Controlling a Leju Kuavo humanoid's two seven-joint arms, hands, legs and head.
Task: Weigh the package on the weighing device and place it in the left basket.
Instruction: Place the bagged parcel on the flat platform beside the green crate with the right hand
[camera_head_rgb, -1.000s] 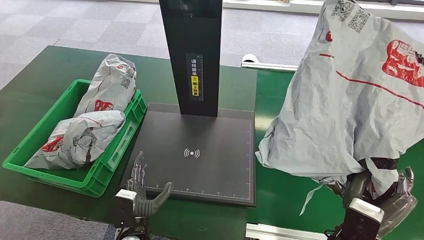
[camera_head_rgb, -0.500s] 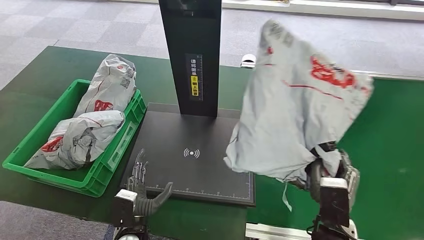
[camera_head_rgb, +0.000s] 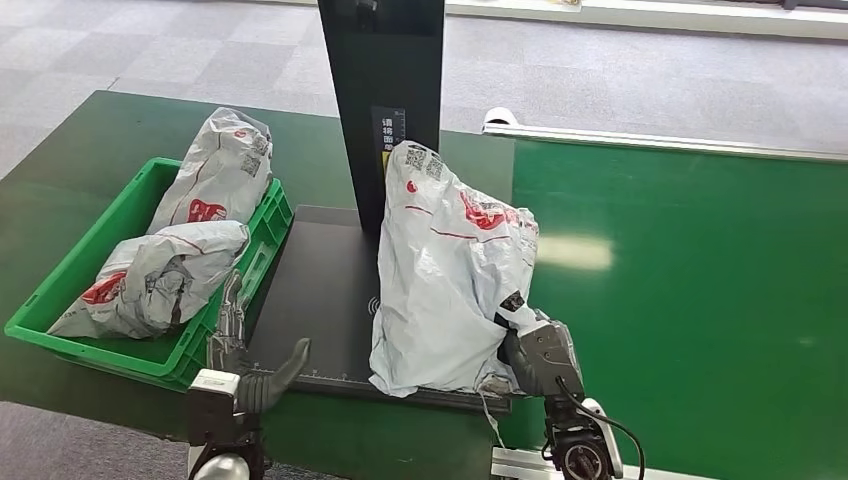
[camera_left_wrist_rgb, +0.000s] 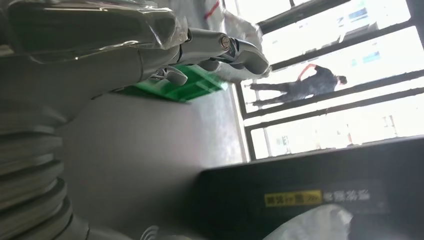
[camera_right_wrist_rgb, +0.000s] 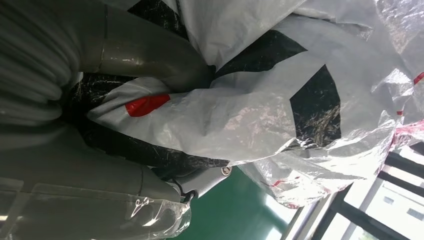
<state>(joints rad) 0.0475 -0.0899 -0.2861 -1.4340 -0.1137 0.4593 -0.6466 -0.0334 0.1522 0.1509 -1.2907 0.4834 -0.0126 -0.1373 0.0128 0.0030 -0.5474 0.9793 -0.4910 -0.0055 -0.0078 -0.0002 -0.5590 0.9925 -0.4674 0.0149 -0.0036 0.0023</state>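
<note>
A grey plastic mailer package (camera_head_rgb: 446, 270) with red print stands on the black scale platform (camera_head_rgb: 310, 290), leaning near the scale's black upright column (camera_head_rgb: 385, 110). My right hand (camera_head_rgb: 535, 355) grips the package's lower right edge; in the right wrist view its thumb and fingers (camera_right_wrist_rgb: 145, 60) are wrapped in the crumpled bag (camera_right_wrist_rgb: 260, 115). Held open at the platform's front left corner, my left hand (camera_head_rgb: 240, 355) has its fingers (camera_left_wrist_rgb: 220, 47) spread and nothing in them. The green basket (camera_head_rgb: 60, 275) stands left of the scale.
Two grey packages (camera_head_rgb: 215, 180) lie in the green basket. A green conveyor belt (camera_head_rgb: 690, 290) runs to the right of the scale. The green table (camera_head_rgb: 60, 160) ends at grey carpet beyond. A person (camera_left_wrist_rgb: 310, 85) stands far off in the left wrist view.
My right hand has swung the package from high on the right down and left onto the scale platform. My left hand has shifted slightly left toward the basket.
</note>
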